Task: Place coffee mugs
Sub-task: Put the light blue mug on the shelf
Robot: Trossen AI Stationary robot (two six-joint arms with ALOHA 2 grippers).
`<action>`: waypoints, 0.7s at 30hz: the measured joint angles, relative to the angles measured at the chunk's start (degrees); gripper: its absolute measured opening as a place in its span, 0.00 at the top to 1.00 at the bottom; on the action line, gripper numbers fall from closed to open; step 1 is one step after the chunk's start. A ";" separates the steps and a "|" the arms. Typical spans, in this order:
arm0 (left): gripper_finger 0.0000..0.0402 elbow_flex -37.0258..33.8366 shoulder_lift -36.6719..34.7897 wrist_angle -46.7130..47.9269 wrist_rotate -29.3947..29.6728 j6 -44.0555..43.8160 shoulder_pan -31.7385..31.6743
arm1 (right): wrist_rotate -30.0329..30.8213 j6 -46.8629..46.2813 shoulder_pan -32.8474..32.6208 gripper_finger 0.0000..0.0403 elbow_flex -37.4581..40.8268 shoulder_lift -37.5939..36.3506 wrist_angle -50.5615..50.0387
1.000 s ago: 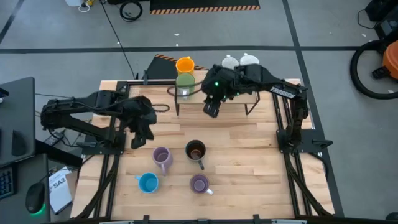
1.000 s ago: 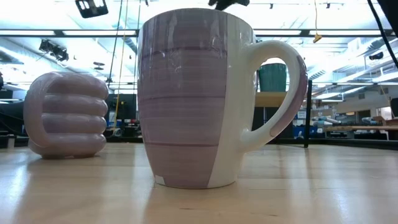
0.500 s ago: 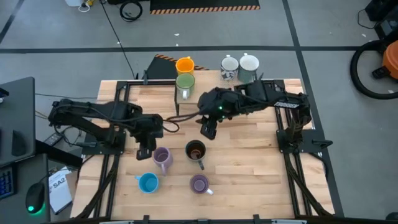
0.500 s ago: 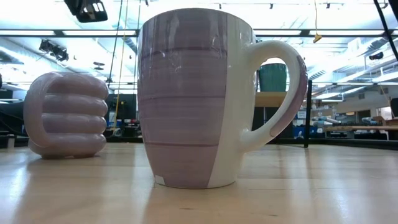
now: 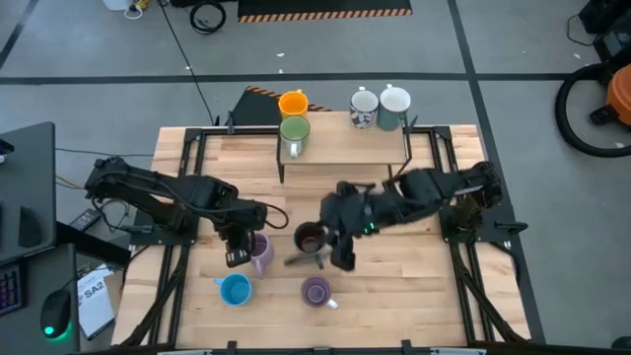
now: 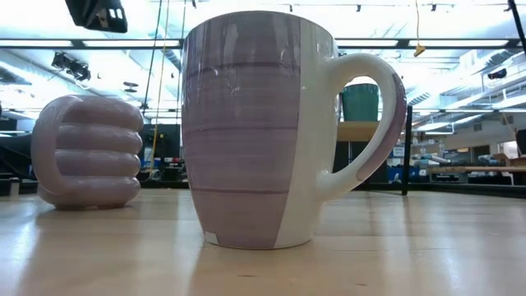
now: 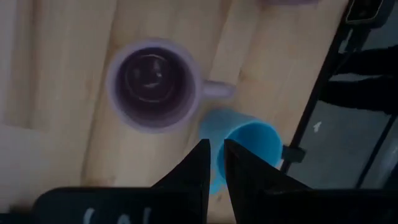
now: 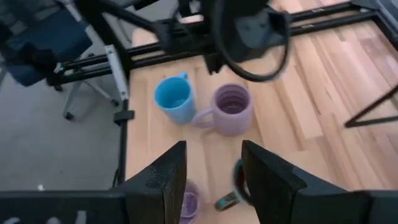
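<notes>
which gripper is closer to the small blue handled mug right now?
Left. The left gripper hangs beside the blue mug, over the ribbed lilac mug. The right gripper is farther off, by the dark mug.

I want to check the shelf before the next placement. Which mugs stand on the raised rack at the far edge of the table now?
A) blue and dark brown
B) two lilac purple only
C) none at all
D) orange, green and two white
D: the high view shows the small orange mug, the small green mug and the two small white mugs up on the dark metal rack there.
</notes>
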State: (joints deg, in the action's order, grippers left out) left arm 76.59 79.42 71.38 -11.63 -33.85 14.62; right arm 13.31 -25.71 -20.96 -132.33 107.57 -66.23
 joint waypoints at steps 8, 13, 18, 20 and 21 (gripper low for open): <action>0.88 -0.07 2.34 -6.62 -2.19 -8.59 6.91 | 2.26 1.38 -5.34 0.60 2.63 0.02 1.50; 0.88 0.01 4.10 -8.27 -2.16 -21.12 11.10 | 2.15 1.62 -7.13 0.60 5.38 0.02 2.71; 0.88 -0.03 6.30 -8.84 -2.19 -40.80 14.88 | 1.75 3.14 -7.95 0.60 7.52 0.11 4.36; 0.88 -0.14 7.32 -8.49 -1.97 -49.67 15.93 | 1.67 3.81 -8.16 0.60 7.68 0.09 4.80; 0.88 -0.10 7.88 -9.00 -1.56 -54.13 15.95 | 1.67 4.11 -8.16 0.60 7.78 0.04 4.94</action>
State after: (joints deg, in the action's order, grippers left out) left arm 76.49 87.29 62.38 -13.19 -87.98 30.56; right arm 14.98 -21.60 -29.12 -124.55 107.61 -61.30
